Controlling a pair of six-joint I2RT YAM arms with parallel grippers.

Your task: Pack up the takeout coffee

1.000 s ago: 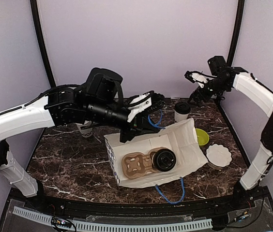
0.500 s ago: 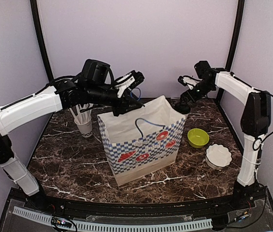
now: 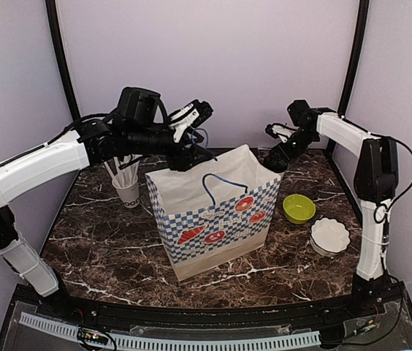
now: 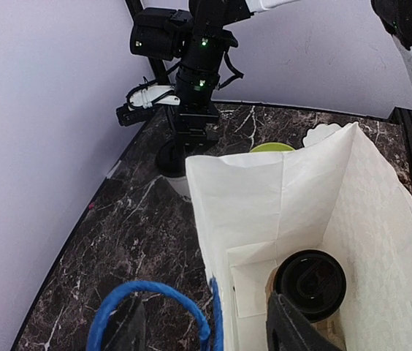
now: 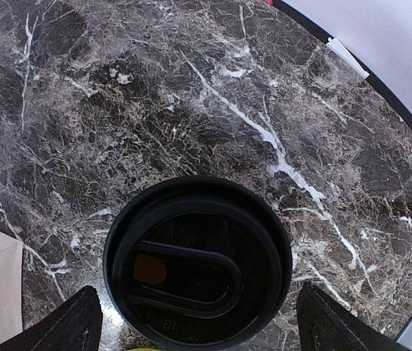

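One takeout coffee (image 4: pixel 310 284), black lid up, stands in a brown carrier at the bottom of the upright blue-checkered paper bag (image 3: pixel 213 219). My left gripper (image 3: pixel 191 150) hovers over the bag's back-left rim. It is open, with the bag's blue handle loop (image 4: pixel 155 301) arching loose between its fingers (image 4: pixel 292 329). The second takeout coffee (image 5: pixel 197 270) stands on the table behind the bag's right corner. Directly above its lid hangs my right gripper (image 3: pixel 275 155), open, one finger (image 5: pixel 67 322) on each side and clear of the rim. That cup (image 4: pixel 173 157) also shows in the left wrist view.
A white cup full of straws (image 3: pixel 127 186) stands left of the bag. A lime-green bowl (image 3: pixel 299 208) and a white scalloped dish (image 3: pixel 330 235) sit to the bag's right. The back wall and black frame posts are close behind both grippers.
The bag lay on its side a second ago and now stands upright. My left gripper has opened off the blue handle. My right gripper has come down over the second cup.
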